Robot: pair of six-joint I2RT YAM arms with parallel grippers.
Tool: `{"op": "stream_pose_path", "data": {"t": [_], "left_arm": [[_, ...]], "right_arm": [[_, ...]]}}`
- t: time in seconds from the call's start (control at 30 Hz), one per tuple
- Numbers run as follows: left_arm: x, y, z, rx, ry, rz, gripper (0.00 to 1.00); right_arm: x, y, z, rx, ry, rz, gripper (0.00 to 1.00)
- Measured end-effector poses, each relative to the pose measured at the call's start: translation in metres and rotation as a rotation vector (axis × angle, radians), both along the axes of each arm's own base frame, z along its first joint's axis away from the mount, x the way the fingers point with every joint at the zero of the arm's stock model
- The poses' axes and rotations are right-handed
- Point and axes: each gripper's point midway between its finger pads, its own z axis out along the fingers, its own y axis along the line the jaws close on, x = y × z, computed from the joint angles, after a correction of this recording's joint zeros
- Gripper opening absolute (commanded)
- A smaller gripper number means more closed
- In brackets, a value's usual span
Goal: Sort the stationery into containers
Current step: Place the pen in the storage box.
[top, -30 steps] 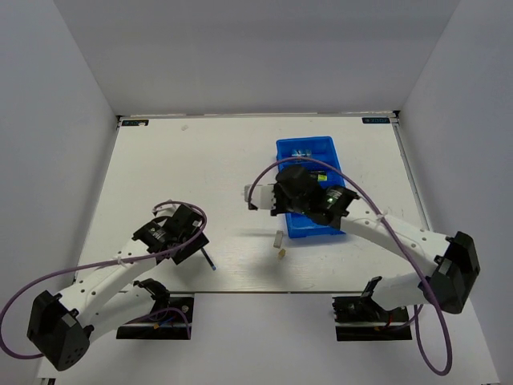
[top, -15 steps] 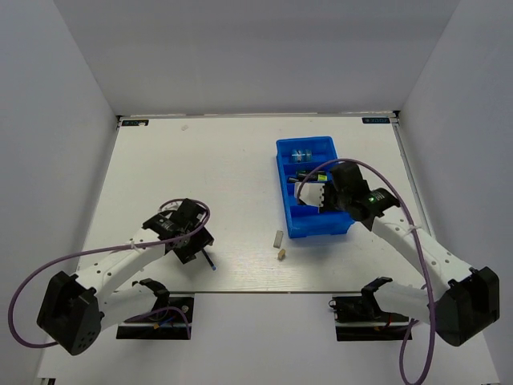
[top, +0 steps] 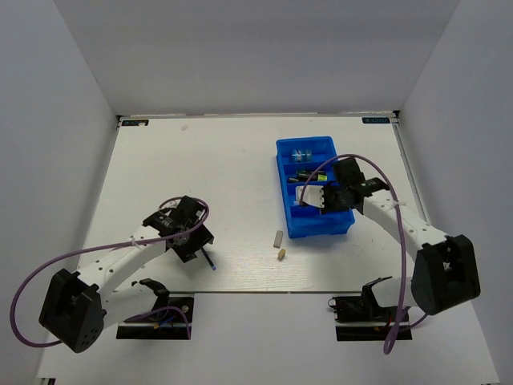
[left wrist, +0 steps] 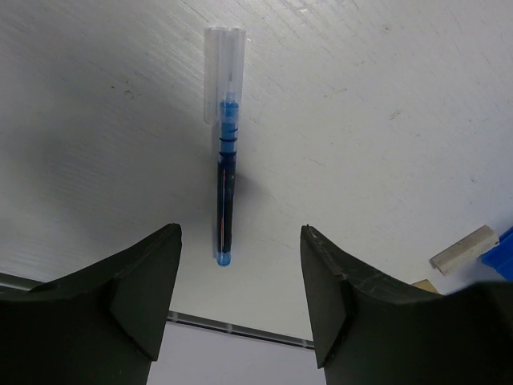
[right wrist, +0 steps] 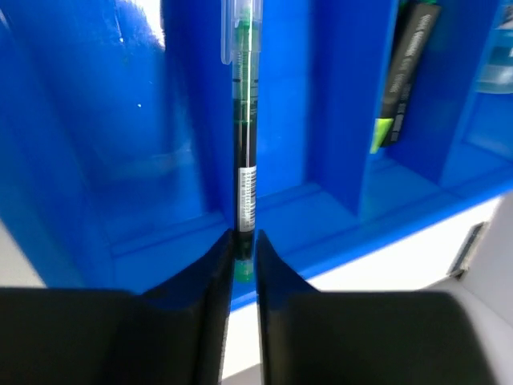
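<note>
The bright blue tray (top: pixel 285 164) stands right of centre. My right gripper (top: pixel 327 196) hovers over it, opening around a thin green pen (right wrist: pixel 243 152) that points along a tray (right wrist: pixel 337 104) compartment. A black highlighter with a green end (right wrist: pixel 401 80) lies in the neighbouring compartment. My left gripper (top: pixel 195 242) is open above a thin blue pen (top: pixel 210 261) lying on the table; in the left wrist view the blue pen (left wrist: pixel 224 176) lies just ahead of the open gripper (left wrist: pixel 240 265). A small grey eraser (top: pixel 277 238) and a tiny tan piece (top: pixel 281 254) lie in front of the tray.
A blue pack (top: pixel 301 155) lies in the tray's far compartment. The table's near edge (left wrist: pixel 232 330) runs close in front of the blue pen. The grey eraser (left wrist: pixel 463 249) and the tray's corner (left wrist: pixel 501 245) show at the right of the left wrist view.
My right gripper swung from left of the tray to over it, carrying the green pen. My left gripper shifted slightly toward the blue pen.
</note>
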Motion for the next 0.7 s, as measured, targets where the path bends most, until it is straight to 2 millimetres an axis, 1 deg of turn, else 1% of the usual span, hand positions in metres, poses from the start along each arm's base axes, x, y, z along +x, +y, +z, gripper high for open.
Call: {"op": "stream_pose_path", "data": {"t": [0.07,0.2,0.3,0.4,0.47,0.53,0.6,0.67,0.7], "left_arm": [[0.0,0.0,-0.001,0.0,0.006,0.0,0.71],[0.003,-0.003,0.0,0.002,0.019,0.0,0.71],[0.005,-0.006,-0.001,0.002,0.033,-0.002,0.71],[0.004,-0.007,-0.005,0.008,0.057,-0.004,0.71],[0.002,-0.007,-0.008,0.011,0.07,-0.005,0.71],[0.002,-0.007,-0.009,0.012,0.075,-0.007,0.64],[0.001,-0.008,-0.008,0.011,0.074,-0.009,0.52],[0.001,-0.009,-0.008,0.012,0.072,-0.015,0.52],[0.001,-0.009,-0.008,0.012,0.072,-0.016,0.52]], "right_arm": [[0.002,0.0,-0.008,-0.005,0.024,0.003,0.37],[0.009,-0.001,-0.013,0.001,0.027,-0.003,0.42],[0.015,0.0,-0.012,0.012,0.01,-0.009,0.42],[0.024,-0.001,-0.008,0.026,-0.022,-0.024,0.39],[0.031,-0.002,-0.005,0.035,-0.047,-0.038,0.4],[0.037,-0.002,0.0,0.052,-0.064,-0.062,0.41],[0.04,-0.001,0.007,0.083,-0.073,-0.087,0.41],[0.039,0.003,0.017,0.138,-0.072,-0.112,0.43],[0.035,0.006,0.025,0.182,-0.064,-0.129,0.43]]}}
